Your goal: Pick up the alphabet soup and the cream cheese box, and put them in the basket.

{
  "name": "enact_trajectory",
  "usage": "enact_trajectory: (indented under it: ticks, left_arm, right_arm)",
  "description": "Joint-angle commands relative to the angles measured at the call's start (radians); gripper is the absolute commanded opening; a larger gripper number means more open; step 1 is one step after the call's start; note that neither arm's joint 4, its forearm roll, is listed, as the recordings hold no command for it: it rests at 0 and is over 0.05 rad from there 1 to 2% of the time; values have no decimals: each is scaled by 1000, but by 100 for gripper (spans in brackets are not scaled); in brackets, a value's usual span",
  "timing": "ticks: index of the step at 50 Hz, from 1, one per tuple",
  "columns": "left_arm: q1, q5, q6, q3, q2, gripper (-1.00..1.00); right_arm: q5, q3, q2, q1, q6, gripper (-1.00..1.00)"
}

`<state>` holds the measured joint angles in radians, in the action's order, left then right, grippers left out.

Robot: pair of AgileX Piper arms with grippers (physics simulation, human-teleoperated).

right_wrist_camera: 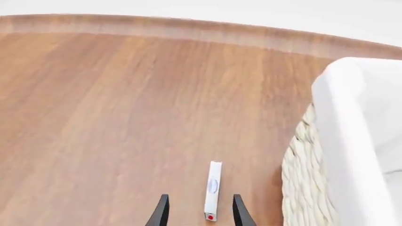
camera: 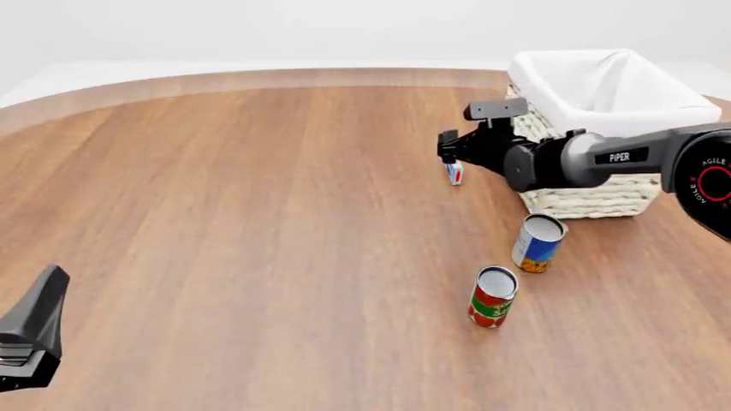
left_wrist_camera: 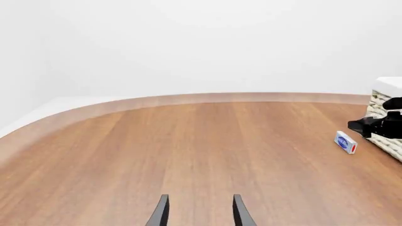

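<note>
The cream cheese box point(camera: 454, 174) stands on its thin edge on the wood, just left of the basket point(camera: 571, 201). My right gripper point(camera: 449, 151) hovers over it, open; in the right wrist view the box point(right_wrist_camera: 213, 190) lies between the two fingertips point(right_wrist_camera: 162, 213), untouched. The alphabet soup point(camera: 538, 242) stands upright in front of the basket. My left gripper point(camera: 40, 317) sits low at the near left, open and holding nothing point(left_wrist_camera: 199, 214). From the left wrist view I see the box point(left_wrist_camera: 345, 142) far off beside the basket point(left_wrist_camera: 384, 89).
A red and green can point(camera: 492, 296) stands upright just nearer than the soup. The basket's wicker wall point(right_wrist_camera: 301, 174) is close beside the right gripper. The curved far table edge point(camera: 286, 79) runs behind.
</note>
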<state>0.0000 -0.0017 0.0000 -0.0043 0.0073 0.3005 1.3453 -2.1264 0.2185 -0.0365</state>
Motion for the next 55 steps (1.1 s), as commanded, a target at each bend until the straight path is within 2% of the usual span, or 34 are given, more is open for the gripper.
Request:
enact_trajectory:
  ticks: [1, 35, 48, 49, 55]
  left_arm:
    - [0, 0, 0, 0, 0, 100]
    - [0, 0, 0, 0, 0, 100]
    - [0, 0, 0, 0, 0, 100]
    - [0, 0, 0, 0, 0, 100]
    - [0, 0, 0, 0, 0, 100]
  right_arm:
    - [-15, 37, -49, -6, -8, 100]
    - [-77, 158, -221, 9, -57, 100]
    - [-76, 160, -243, 3, -57, 100]
    - [-77, 160, -244, 2, -58, -100]
    - [-74, 158, -244, 1, -61, -100]
